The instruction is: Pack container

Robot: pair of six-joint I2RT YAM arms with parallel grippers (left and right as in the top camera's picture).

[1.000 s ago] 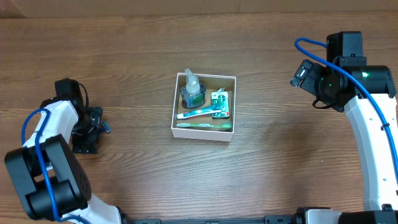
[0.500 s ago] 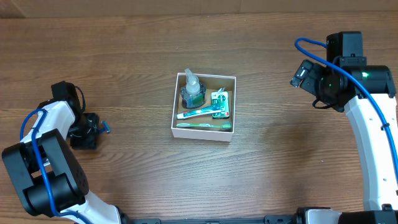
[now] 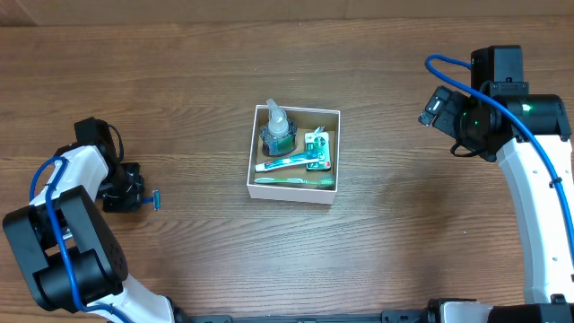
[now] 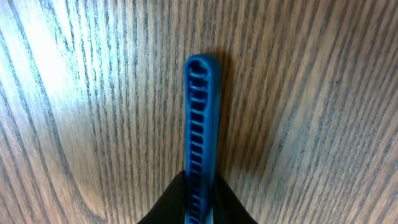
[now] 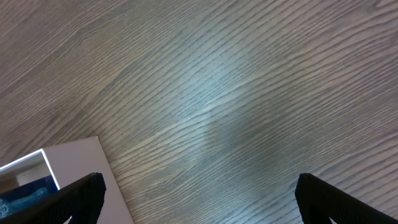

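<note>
Fingers [image 4: 168, 211] pinch ribbed blue handle [image 4: 201, 124].

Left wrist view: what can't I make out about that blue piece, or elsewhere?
blue ribbed handle: lower end cut off by the bottom edge in the left wrist view; too small overhead to identify.
left gripper: only the finger ends show; the bottom edge cuts off the rest.
container: contents' labels too small overhead; the right wrist view shows only a corner.

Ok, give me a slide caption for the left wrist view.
Left gripper pinching a blue ribbed handle over the wood table.
</note>
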